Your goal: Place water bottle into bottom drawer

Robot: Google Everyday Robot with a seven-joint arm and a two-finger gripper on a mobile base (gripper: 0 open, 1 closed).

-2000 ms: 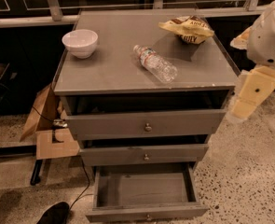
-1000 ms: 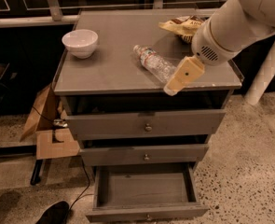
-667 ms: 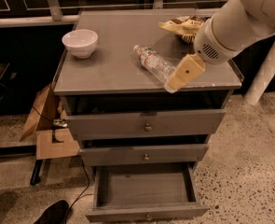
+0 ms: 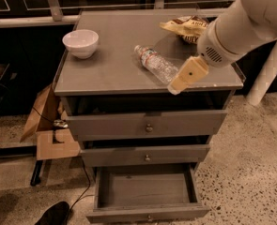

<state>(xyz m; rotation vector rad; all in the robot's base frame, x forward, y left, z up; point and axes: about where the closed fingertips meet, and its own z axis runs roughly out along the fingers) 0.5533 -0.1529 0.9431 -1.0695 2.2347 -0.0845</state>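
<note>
Water bottle (image 4: 154,63) lies on cabinet top (image 4: 110,55) nr front-right edge, base end just left of gripper (image 4: 178,84). Gripper open/closed: can't tell. Bottom drawer (image 4: 145,190) open, front fully in view.

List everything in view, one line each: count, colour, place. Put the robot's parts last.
water bottle: one, clear with white cap, lying on the cabinet top, right of centre.
bowl: one, white, cabinet top, back left.
snack bag: one, yellow and brown, cabinet top, back right.
cabinet: one, grey, centre of view.
bottom drawer: one, grey, pulled open.
upper drawers: two, grey, stacked above it.
cardboard box: one, brown, floor left of the cabinet.
shoe: one, black, floor at lower left.
arm: one, white, entering from upper right.
gripper: one, tan, over the cabinet's front right, beside the water bottle's bottom end.
</note>
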